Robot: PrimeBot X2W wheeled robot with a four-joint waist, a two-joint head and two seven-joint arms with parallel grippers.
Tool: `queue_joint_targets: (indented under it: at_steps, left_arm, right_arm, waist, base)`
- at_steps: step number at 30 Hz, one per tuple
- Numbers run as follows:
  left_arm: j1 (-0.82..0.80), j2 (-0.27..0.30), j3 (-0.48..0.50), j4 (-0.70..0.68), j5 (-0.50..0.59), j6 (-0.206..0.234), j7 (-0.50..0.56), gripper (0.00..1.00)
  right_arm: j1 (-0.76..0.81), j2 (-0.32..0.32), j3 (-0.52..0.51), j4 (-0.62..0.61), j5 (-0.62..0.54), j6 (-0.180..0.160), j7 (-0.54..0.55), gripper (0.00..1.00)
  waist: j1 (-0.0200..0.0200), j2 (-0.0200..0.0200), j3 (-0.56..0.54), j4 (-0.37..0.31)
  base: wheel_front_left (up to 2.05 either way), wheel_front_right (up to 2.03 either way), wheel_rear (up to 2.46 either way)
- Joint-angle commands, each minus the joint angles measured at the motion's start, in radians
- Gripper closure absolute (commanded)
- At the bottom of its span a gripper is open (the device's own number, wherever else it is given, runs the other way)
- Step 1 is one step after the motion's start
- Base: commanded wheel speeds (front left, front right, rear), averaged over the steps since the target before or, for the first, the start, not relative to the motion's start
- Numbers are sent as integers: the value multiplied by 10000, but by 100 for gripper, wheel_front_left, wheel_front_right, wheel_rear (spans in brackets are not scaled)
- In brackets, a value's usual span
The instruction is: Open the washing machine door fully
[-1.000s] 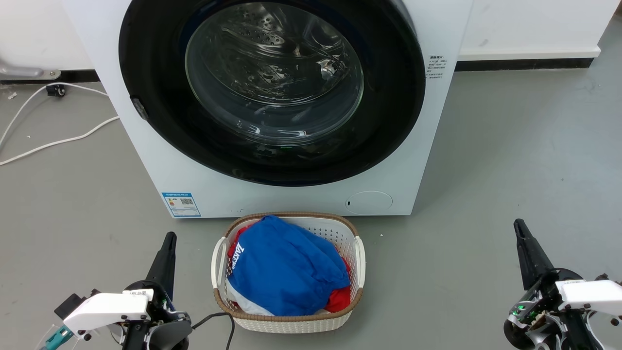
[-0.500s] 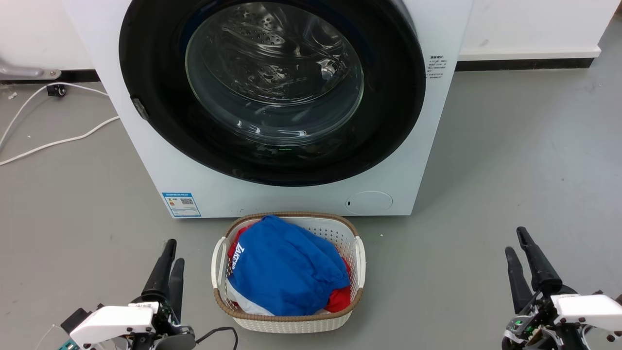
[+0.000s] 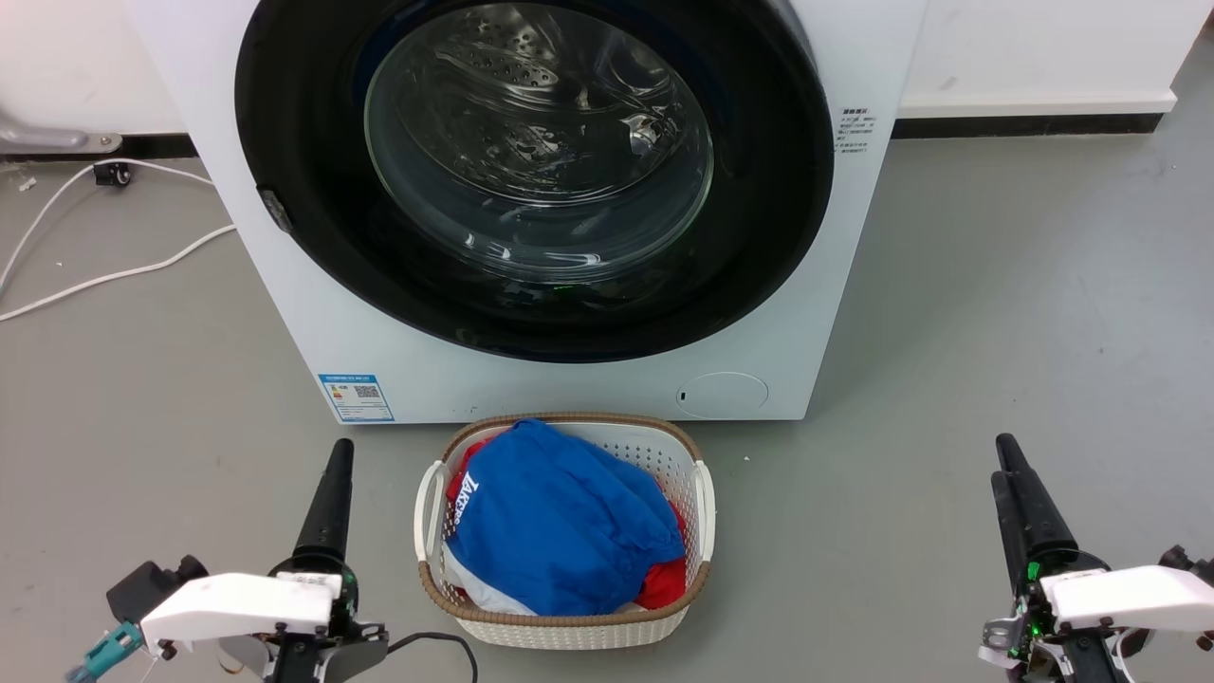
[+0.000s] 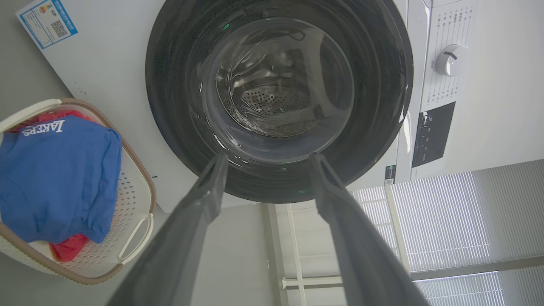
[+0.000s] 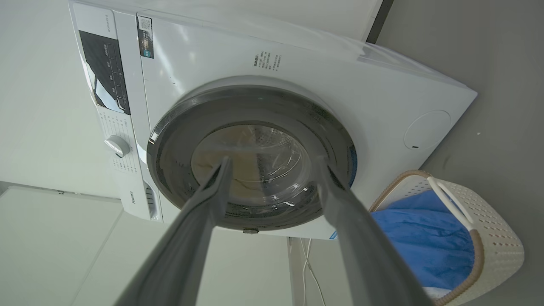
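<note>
The washing machine (image 3: 569,391) is a white front-loader standing straight ahead. The washing machine door (image 3: 536,171), a glossy black disc with a clear domed window, lies flat against its front. The door has a small catch on its left rim. My left gripper (image 3: 340,455) hovers low on the left, well short of the machine. My right gripper (image 3: 1001,460) hovers low on the right, equally far back. In the left wrist view the left gripper (image 4: 267,158) is open and empty, pointed at the door (image 4: 276,93). In the right wrist view the right gripper (image 5: 272,159) is open too, facing the door (image 5: 255,144).
A white woven-rim laundry basket (image 3: 703,493) with a blue garment (image 3: 560,522) and red cloth stands on the grey floor right below the door, between my arms. White cables (image 3: 114,275) trail on the floor at the left. A wall runs behind the machine.
Both grippers dipped and then rose again while twisting at the wrist; their fingers now line up almost one behind the other in the head view. The door has not moved.
</note>
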State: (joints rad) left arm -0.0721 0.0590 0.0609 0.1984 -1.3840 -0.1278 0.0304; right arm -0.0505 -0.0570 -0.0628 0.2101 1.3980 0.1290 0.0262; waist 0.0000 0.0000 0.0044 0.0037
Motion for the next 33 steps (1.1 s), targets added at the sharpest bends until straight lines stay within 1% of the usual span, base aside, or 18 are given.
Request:
queue_joint_targets:
  at_steps: [1,7,15,16,17,25,26,33]
  left_arm:
    - [-197,144,-126,-314,569,-13,-115,0]
    - [-153,365,-507,-513,2248,-15,-364,0]
    - [-83,564,-903,-569,3839,-16,-672,0]
    - [-80,619,-976,-598,4334,-11,-783,0]
    - [-80,658,-1028,-615,4652,-6,-853,0]
    - [-40,807,-1221,-674,5798,-10,-1126,0]
    - [-16,846,-1327,-592,6156,-12,-1223,0]
    - [-24,911,-1491,-461,6982,-17,-1436,0]
  right_arm:
    - [-69,-40,52,-302,-614,5,-103,0]
    - [63,-31,194,-584,-2508,6,-350,0]
    - [240,-7,218,-808,-4550,8,-515,0]
    - [295,3,230,-895,-5178,9,-544,0]
    - [324,8,274,-957,-5548,9,-574,0]
    - [422,21,415,-1115,-6902,11,-602,0]
    - [466,25,406,-1185,-7406,12,-595,0]
    - [599,32,435,-1338,-8419,14,-655,0]
  waist:
    - [0,0,-2,4]
    - [0,0,-11,21]
    - [0,0,-29,40]
    - [0,0,-29,49]
    - [0,0,-29,52]
    - [0,0,-35,72]
    - [0,0,-36,81]
    - [0,0,-42,102]
  base:
    - [0,0,0]
    - [0,0,0]
    - [0,0,0]
    - [0,0,0]
    - [0,0,0]
    - [0,0,0]
    - [0,0,0]
    - [0,0,0]
